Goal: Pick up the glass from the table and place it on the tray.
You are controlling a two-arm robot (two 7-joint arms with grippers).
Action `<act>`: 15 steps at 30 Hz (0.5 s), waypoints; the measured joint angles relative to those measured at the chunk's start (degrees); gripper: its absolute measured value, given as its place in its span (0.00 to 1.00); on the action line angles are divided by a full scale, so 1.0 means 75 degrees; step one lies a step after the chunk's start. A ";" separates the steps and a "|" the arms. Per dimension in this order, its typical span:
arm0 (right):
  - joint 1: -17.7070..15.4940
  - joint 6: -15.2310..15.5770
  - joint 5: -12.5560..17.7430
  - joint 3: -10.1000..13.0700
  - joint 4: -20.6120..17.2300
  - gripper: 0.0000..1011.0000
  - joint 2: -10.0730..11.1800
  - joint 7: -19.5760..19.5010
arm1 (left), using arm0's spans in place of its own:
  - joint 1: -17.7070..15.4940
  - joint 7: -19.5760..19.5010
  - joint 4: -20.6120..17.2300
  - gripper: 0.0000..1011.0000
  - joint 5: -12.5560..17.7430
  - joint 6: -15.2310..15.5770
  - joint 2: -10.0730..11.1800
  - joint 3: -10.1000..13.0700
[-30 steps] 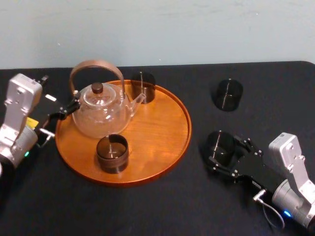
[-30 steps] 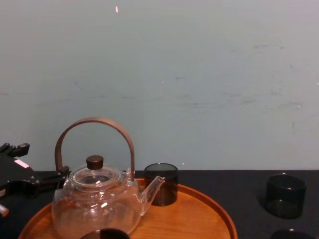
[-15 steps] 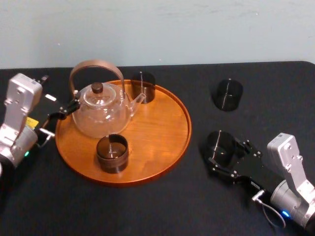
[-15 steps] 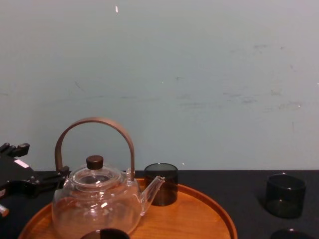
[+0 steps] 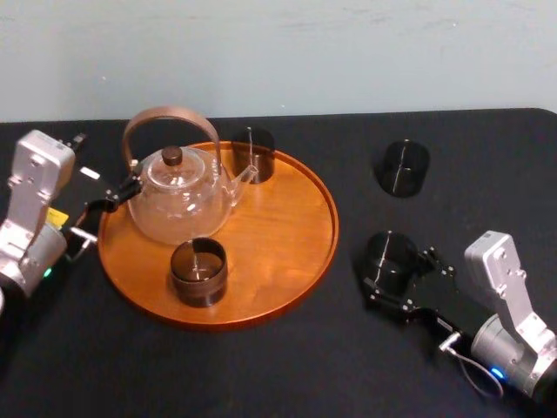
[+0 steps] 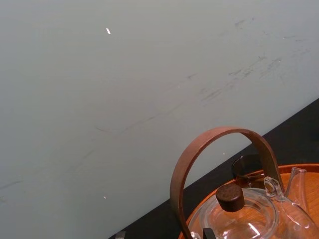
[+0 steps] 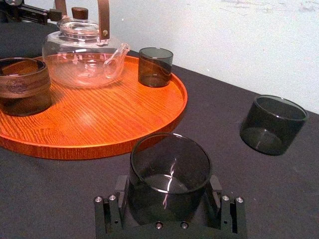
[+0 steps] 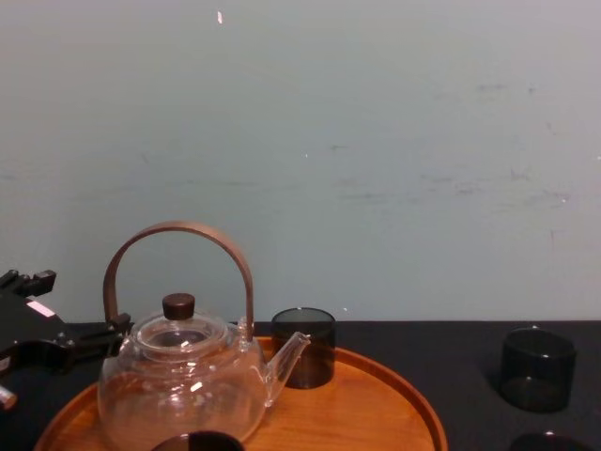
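A dark smoked glass [image 5: 389, 255] [image 7: 169, 172] stands on the black table [image 5: 287, 366], right of the tray. My right gripper [image 5: 396, 270] [image 7: 169, 199] is open around the glass, one finger on each side of it. The round orange-brown tray [image 5: 287, 235] [image 7: 114, 119] [image 8: 376, 413] lies left of this glass. My left gripper [image 5: 103, 165] [image 8: 66, 310] is parked open at the tray's left edge, beside the teapot.
On the tray stand a clear glass teapot [image 5: 178, 196] [image 8: 178, 381] with a brown hoop handle and two dark glasses [image 5: 198, 272] [image 5: 253, 155]. Another dark glass [image 5: 402, 167] [image 7: 273, 123] [image 8: 537, 368] stands on the table behind my right gripper.
My right arm has shifted slightly left and its wrist has tilted, with the glass still between its fingers. The left arm has not moved.
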 joint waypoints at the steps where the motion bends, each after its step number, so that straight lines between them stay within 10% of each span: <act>1: 0.0045 0.0006 -0.0020 -0.0011 0.0031 0.99 -0.0025 0.0029 | 0.0000 0.0000 0.0000 1.00 0.0000 0.0000 0.0000 -0.0001; 15: 0.0461 0.0051 -0.0063 -0.0122 0.0397 0.99 -0.0206 0.0213 | 0.0000 0.0000 0.0000 1.00 0.0000 0.0000 0.0000 0.0000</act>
